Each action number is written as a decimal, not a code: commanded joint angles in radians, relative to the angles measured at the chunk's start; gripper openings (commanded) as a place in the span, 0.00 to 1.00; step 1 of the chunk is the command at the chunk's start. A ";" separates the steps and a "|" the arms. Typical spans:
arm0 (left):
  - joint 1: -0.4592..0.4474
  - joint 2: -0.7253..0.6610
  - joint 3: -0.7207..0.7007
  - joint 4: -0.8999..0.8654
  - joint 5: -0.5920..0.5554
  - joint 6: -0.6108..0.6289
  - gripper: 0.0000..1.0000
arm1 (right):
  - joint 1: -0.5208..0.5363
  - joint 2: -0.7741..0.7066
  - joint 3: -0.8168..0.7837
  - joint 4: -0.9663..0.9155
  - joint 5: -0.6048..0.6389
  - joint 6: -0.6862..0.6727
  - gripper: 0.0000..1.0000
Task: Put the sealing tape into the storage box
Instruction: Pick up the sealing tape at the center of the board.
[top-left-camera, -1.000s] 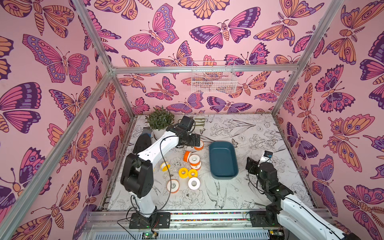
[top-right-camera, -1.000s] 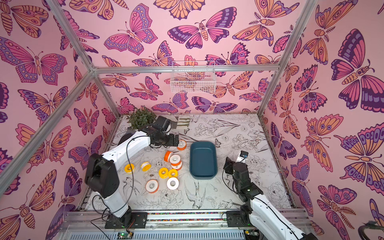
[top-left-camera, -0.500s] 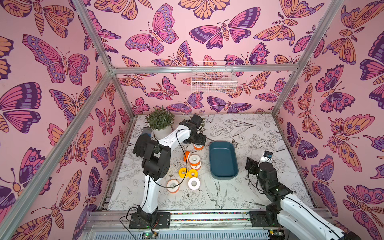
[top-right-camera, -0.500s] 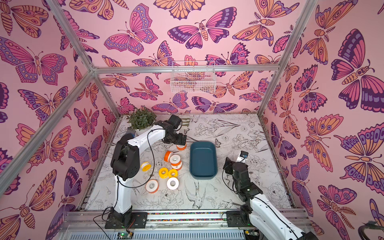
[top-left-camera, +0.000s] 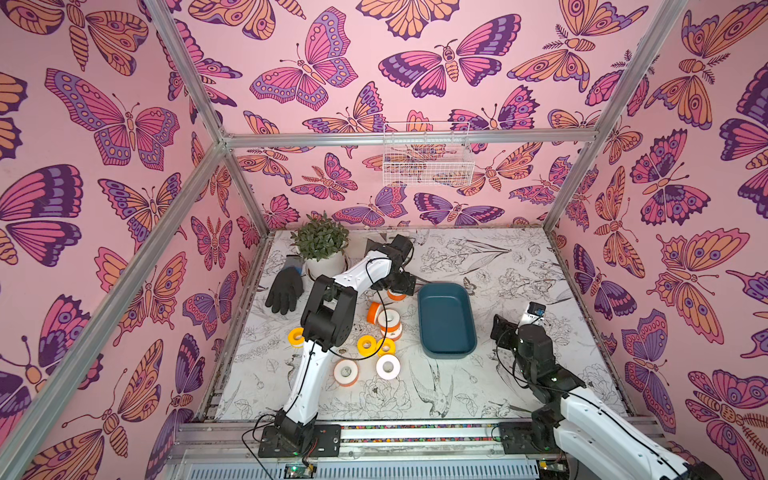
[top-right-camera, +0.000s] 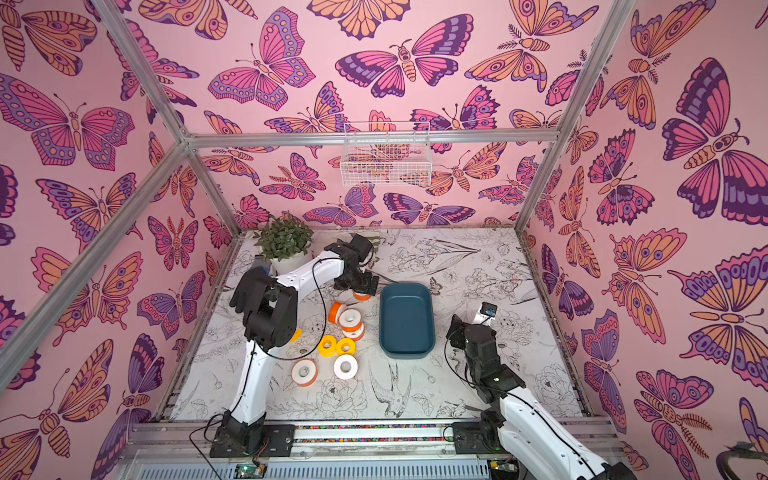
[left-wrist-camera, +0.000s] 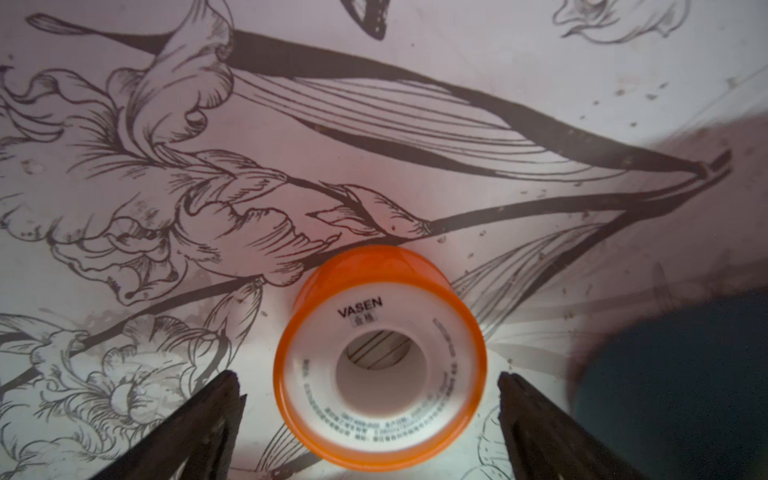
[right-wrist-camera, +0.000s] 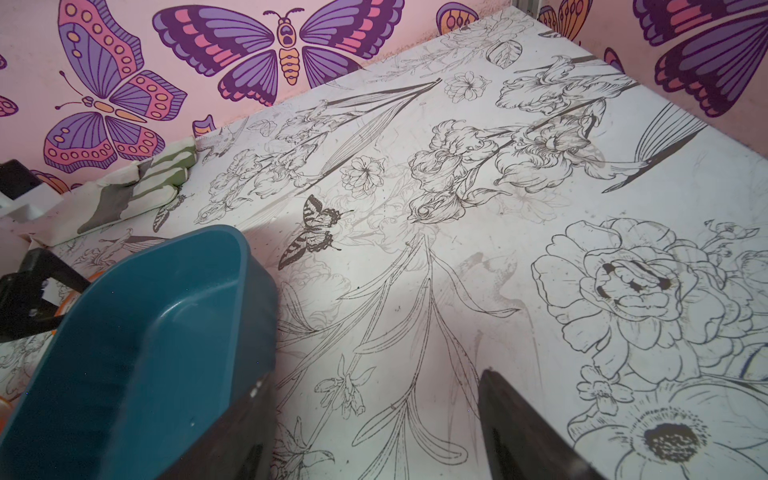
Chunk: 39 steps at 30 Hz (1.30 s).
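Observation:
Several rolls of sealing tape lie left of the empty teal storage box (top-left-camera: 446, 320) (top-right-camera: 406, 320): a stacked orange cluster (top-left-camera: 388, 320), yellow ones (top-left-camera: 368, 345), white-faced ones (top-left-camera: 388, 365). One orange roll (top-left-camera: 396, 295) (left-wrist-camera: 374, 307) lies flat by the box's far left corner. My left gripper (top-left-camera: 399, 286) (left-wrist-camera: 368, 375) hangs over it, open, a finger on each side, not touching. My right gripper (top-left-camera: 500, 328) (right-wrist-camera: 371, 376) is open and empty, low beside the box's right wall (right-wrist-camera: 145, 332).
A potted plant (top-left-camera: 322, 245) and a black glove (top-left-camera: 284, 289) sit at the back left. A folded striped cloth (right-wrist-camera: 137, 187) lies along the back wall. A white wire basket (top-left-camera: 428, 160) hangs high on that wall. My left elbow (top-left-camera: 328, 320) stands over the rolls.
My left arm's elbow has swung in from the left, and its gripper has shifted slightly right and down over the orange roll by the box. The right arm has stayed put.

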<state>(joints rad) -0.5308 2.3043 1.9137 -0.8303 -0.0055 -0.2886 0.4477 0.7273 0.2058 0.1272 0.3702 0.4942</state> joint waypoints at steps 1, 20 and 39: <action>-0.001 0.026 0.027 -0.038 -0.051 0.005 0.98 | 0.006 0.000 0.018 -0.011 0.019 0.006 0.80; -0.014 0.066 0.063 -0.038 -0.057 0.000 0.68 | 0.006 0.010 0.020 -0.007 0.015 0.001 0.79; -0.065 -0.190 0.040 -0.104 -0.034 0.025 0.62 | 0.007 0.031 0.029 -0.001 0.009 -0.002 0.79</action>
<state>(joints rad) -0.5575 2.1471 1.9423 -0.8867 -0.0494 -0.2863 0.4477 0.7551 0.2062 0.1276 0.3698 0.4938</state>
